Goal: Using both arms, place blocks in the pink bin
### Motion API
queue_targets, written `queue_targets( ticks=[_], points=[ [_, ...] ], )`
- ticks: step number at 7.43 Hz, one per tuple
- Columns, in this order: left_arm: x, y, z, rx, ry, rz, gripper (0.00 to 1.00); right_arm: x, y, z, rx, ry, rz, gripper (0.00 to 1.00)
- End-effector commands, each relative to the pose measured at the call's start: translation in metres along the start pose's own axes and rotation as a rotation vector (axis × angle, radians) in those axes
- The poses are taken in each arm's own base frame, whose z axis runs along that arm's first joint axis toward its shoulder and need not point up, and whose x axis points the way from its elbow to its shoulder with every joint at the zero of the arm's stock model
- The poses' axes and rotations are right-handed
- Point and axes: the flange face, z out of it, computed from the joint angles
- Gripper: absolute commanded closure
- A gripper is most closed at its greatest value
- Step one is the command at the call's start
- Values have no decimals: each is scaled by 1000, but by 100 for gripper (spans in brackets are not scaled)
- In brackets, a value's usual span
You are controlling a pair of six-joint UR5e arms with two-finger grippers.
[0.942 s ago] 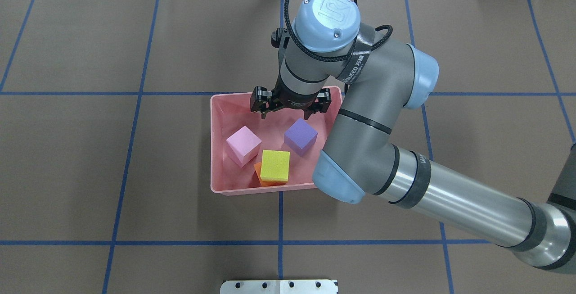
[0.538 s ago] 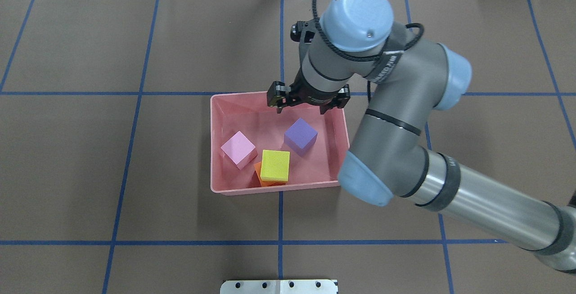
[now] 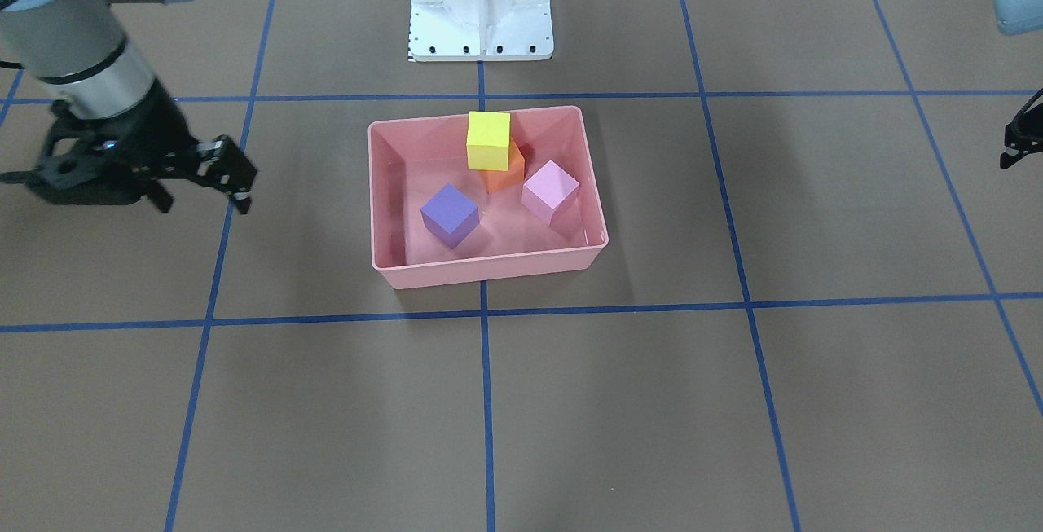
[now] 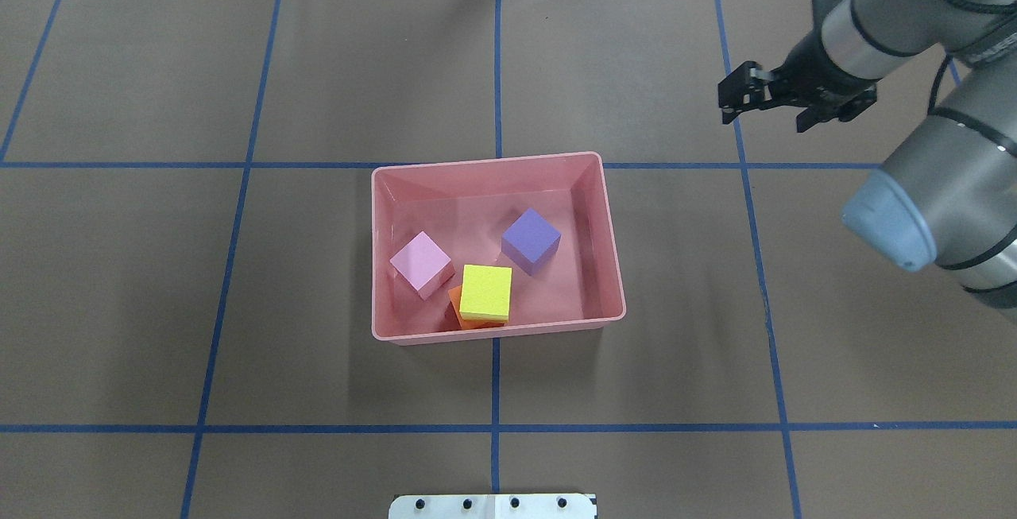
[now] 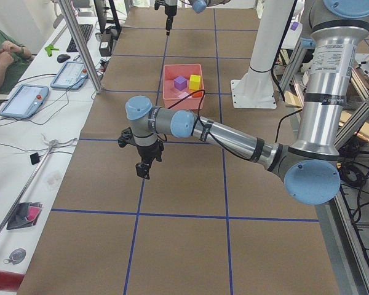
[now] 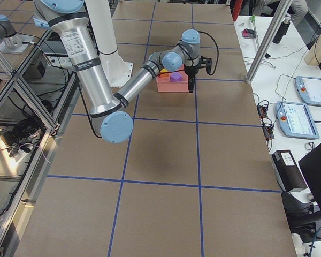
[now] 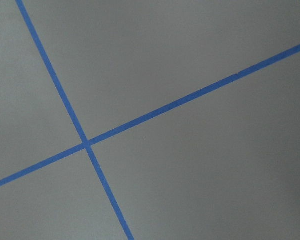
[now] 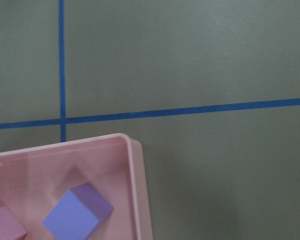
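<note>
The pink bin (image 4: 374, 249) sits mid-table and holds all the blocks. The light pink block (image 4: 421, 263) and the purple block (image 4: 531, 241) lie apart on its floor. The yellow block (image 4: 485, 292) rests on the orange block (image 4: 456, 306), which is mostly hidden. My right gripper (image 4: 764, 118) is open and empty, above the bare table beyond the bin's far right corner. It also shows in the front-facing view (image 3: 205, 204). My left gripper (image 3: 1013, 141) is cut off by that view's edge, far from the bin (image 3: 371, 190), and it is open.
The white base stand (image 3: 481, 10) stands at the robot's side of the table. Blue tape lines (image 4: 496, 66) grid the brown surface. Operator desks with tablets (image 5: 24, 98) run along the far side. The left wrist view shows only bare table.
My right arm has pulled back from over the bin's far wall, rightward and away, with the gripper still open. The light pink block shifted slightly left early on.
</note>
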Motion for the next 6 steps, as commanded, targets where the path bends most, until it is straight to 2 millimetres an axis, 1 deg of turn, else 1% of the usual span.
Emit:
queue_targets(
  ticks=[1, 2, 3, 4, 5, 6],
  points=[
    [-28, 15, -12, 15, -2, -57, 0, 167, -33, -3, -67, 28, -147, 0],
    [-45, 31, -16, 25, 4, -98, 0, 231, -28, -7, -89, 20, -200, 0],
    [-65, 45, -13, 27, 19, -107, 0, 287, -31, -11, -99, 10, -231, 0],
    [-96, 60, -6, 13, 23, -11, 0, 348, -27, -11, -113, -22, -278, 0],
    [-107, 66, -1, 4, 23, -8, 0, 394, -13, -4, -133, -18, -331, 0],
    [-121, 74, 12, -13, 31, -34, 0, 434, -1, -13, -122, -19, -275, 0]
  ],
)
